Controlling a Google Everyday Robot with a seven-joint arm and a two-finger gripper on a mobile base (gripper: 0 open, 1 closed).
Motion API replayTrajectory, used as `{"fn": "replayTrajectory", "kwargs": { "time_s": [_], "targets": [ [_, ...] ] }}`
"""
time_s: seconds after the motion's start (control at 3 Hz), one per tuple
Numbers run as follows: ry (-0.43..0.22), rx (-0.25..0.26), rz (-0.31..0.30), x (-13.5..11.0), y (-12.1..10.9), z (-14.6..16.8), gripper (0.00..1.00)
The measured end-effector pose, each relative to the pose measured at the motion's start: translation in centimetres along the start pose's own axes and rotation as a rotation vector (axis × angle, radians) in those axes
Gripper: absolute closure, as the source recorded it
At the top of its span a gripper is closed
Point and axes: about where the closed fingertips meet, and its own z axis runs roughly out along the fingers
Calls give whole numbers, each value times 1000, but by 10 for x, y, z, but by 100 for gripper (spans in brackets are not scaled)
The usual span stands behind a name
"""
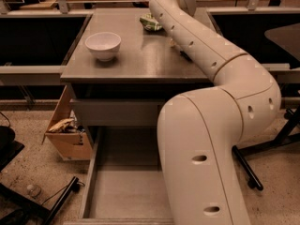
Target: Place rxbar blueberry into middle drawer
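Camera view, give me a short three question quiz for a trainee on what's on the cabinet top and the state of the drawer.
1. True or false: the middle drawer is pulled out, and the part of its bottom that shows is bare.
2. Where on the cabinet top does the white bowl stand? A) left part B) right edge C) under the arm
3. Fill in: the rxbar blueberry lies on the cabinet top, partly hidden beside the robot's ____.

Key: 1 true; 2 A; 3 arm. Note: the end effector is out of view, hidden behind the arm, low over the cabinet top.
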Motion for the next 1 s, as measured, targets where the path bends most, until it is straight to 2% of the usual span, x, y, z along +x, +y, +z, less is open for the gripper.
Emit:
{"fn": "replayTrajectory", "kwargs": {
  "time_s": [0.67,1.0],
  "targets": [
    [0,0,0,0,0,0,89],
    [0,0,0,0,0,0,100]
  ]
}}
